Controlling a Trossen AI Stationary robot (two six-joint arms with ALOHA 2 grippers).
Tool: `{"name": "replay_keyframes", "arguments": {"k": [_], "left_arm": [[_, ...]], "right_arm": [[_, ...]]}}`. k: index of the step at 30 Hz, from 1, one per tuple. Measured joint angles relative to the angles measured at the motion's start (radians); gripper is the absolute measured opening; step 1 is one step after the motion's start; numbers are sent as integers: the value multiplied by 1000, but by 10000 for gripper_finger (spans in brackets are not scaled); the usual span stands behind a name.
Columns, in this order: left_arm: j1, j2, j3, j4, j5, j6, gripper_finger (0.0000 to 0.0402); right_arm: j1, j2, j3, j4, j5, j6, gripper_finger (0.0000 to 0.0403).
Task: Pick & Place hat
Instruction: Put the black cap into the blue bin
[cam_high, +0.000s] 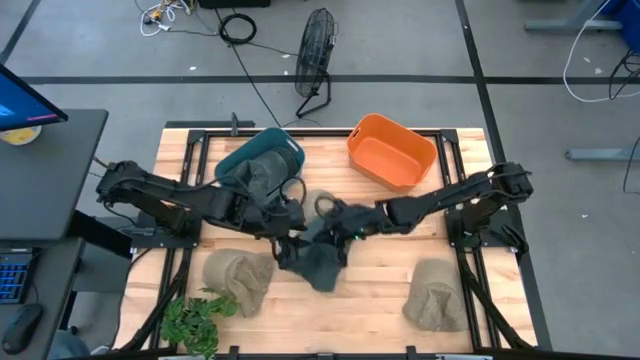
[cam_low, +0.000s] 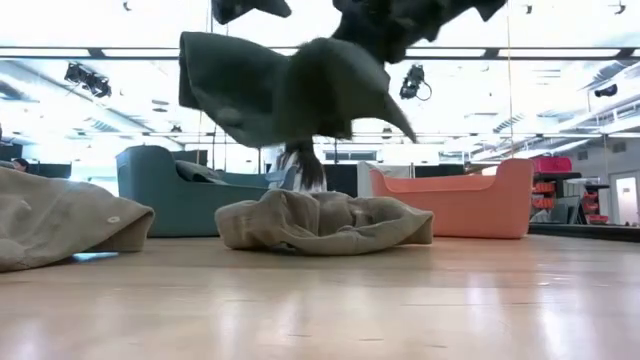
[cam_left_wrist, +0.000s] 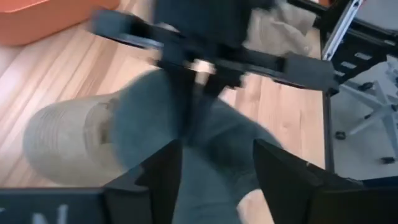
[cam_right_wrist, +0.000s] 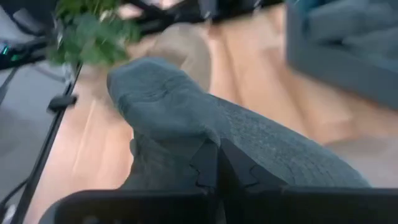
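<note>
one grey-green hat (cam_high: 322, 258) lifted clear of the tabletop (cam_high: 375, 290) at mid-table, long axis level, brim tip toward orange bin (cam_high: 391, 150), right pincer (cam_high: 340, 228) clamped on it, left pincer (cam_high: 288, 246) spread wide beside it

Dark green hat (cam_high: 318, 262) between both arms, mid-table (cam_high: 380, 290).

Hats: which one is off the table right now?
The dark green hat, hanging mid-air from the right gripper. The tan hats lie on the table; another sits in the teal bin.
</note>
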Motion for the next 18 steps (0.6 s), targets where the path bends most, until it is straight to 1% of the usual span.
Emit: {"name": "replay_keyframes", "arguments": {"k": [4,8,11,14,18], "left_arm": [[2,51,0,-31,-34,36,235],[2,89,0,-73,-82,62,239],[2,105,1,-133,-127,74,233],[2,104,0,-182,-134,116,222],[18,104,0,-211,-140,116,197]], "right_arm": [[-40,0,34,0,-6,-41,3],[-67,0,46,-7,-5,-49,3],[-73,1,46,-14,0,-52,2],[-71,1,46,-14,0,-56,2],[-71,1,46,-7,-1,-74,2]]}}
